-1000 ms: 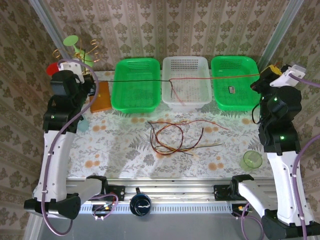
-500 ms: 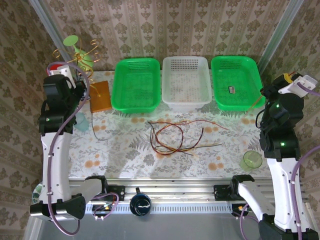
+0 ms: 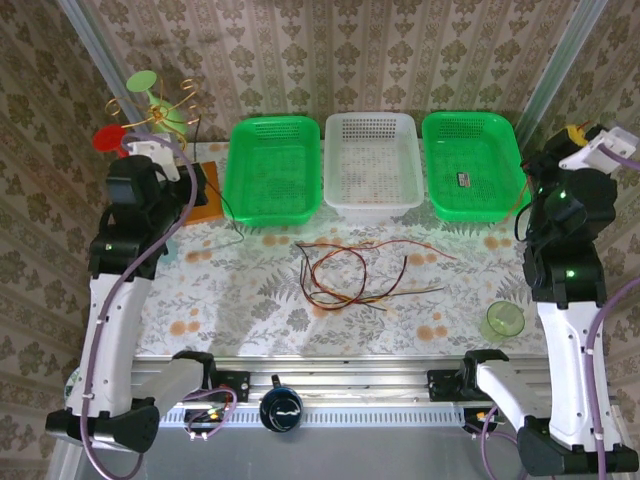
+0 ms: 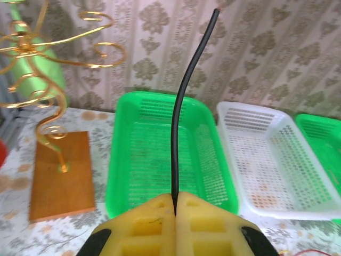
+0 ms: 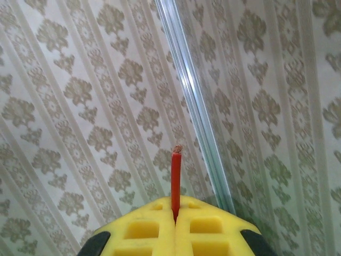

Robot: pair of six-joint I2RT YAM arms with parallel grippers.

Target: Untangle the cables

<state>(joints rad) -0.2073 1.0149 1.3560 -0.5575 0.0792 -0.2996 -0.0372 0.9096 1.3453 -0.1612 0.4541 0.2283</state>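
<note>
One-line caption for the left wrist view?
Left gripper shut on a thin black cable that stands up in front of a green plastic mesh basket, white mesh basket beside it.

Beige wallpaper (image 3: 400, 50) with vertical stripes and damask motifs covered the walls on every side. Pale aluminium posts (image 3: 553, 60) rose at the back corners (one appeared close up in the right wrist view). The evenly lit table (image 3: 220, 290) wore a floral cloth, with an aluminium rail (image 3: 350, 375) along its near edge.
</note>
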